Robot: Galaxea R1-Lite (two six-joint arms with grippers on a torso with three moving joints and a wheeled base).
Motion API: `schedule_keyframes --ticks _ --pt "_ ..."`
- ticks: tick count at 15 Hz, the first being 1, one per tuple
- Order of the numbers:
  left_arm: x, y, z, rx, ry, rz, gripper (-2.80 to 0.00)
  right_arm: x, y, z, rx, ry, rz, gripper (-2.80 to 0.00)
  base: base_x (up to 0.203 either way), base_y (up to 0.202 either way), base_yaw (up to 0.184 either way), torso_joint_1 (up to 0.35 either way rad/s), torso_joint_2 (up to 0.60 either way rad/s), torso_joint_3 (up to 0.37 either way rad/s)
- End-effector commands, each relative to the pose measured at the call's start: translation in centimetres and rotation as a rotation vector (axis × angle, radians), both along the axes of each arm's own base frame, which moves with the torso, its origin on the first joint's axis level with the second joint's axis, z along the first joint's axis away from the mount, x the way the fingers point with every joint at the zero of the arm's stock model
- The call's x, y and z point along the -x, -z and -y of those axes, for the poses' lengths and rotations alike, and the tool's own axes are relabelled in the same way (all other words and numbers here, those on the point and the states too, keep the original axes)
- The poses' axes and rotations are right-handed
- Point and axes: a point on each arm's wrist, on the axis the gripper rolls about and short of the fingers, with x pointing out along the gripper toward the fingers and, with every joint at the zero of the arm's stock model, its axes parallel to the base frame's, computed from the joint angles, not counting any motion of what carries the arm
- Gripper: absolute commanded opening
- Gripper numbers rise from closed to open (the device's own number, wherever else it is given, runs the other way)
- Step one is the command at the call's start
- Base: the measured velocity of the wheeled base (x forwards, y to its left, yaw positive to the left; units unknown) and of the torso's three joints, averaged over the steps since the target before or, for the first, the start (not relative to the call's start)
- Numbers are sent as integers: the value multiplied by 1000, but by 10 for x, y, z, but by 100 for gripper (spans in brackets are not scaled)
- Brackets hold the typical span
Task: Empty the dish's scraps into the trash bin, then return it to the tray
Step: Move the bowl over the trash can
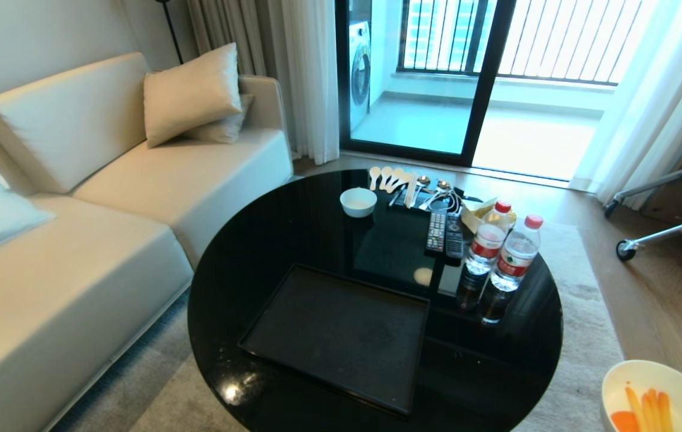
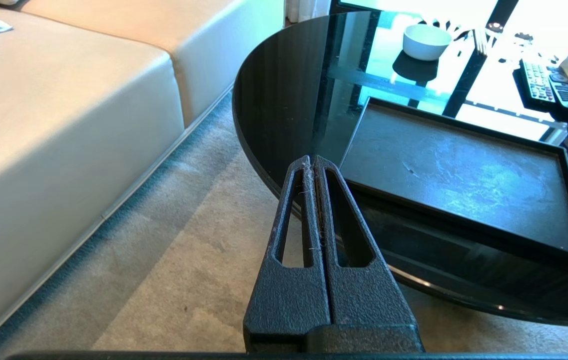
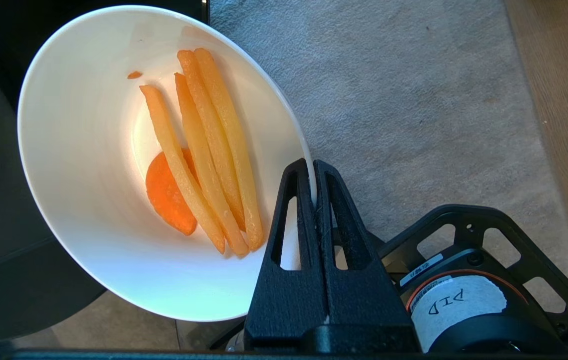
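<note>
Off the table's [image 1: 269,240] near right edge, your right gripper [image 3: 312,172] is clamped on the dish's [image 3: 89,200] rim. Scraps [image 3: 204,155] lie inside; your left gripper [image 2: 313,162] is closed, empty.

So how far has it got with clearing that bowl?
Done: the white bowl is off the black tray, pinched at its rim by the right gripper beside the table. In hand: carrying it, carrot scraps inside. Left: tipping them into a bin, not in view, then returning the bowl.
</note>
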Motion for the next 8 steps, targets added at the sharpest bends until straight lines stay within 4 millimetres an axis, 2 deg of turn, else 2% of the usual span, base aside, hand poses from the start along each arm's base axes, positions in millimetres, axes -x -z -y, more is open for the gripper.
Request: schedule_keyframes --ticks 1,8 --pt "0 0 0 1 0 1 -280 -3 1 -1 7 5 -15 -280 0 0 0 0 0 0" --pt "0 0 0 1 0 0 -280 -4 -1 -2 1 7 -12 -280 0 0 0 0 0 0"
